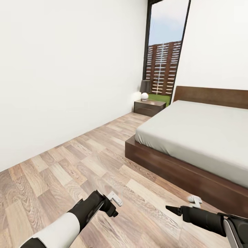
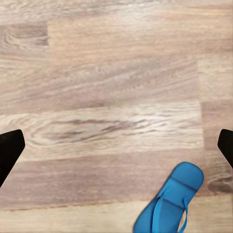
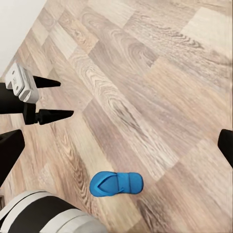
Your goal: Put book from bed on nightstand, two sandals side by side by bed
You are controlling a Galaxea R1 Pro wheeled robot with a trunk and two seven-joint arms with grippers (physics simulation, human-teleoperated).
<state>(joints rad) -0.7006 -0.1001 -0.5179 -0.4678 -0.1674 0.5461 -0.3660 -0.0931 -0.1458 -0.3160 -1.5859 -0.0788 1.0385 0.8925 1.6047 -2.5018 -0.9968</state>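
Observation:
One bright blue sandal (image 2: 170, 203) lies flat on the wood floor, below and just off to one side of my left gripper (image 2: 116, 148), whose dark fingertips (image 2: 10, 151) stand wide apart, open and empty. The same sandal (image 3: 116, 183) lies under both hands in the right wrist view, where the left gripper (image 3: 57, 99) hangs above the floor with its jaws apart. My right gripper (image 3: 116, 145) is open too, with nothing in it. The bed (image 1: 206, 137) fills the right side, the nightstand (image 1: 149, 107) stands beside its headboard. The book is out of view.
A dark-shaded lamp (image 1: 145, 90) with a round white base stands on the nightstand. A tall black-framed window (image 1: 164, 51) shows a slatted fence. A white wall (image 1: 69, 69) runs along the left. Plank floor (image 1: 86, 155) stretches between the wall and the bed frame.

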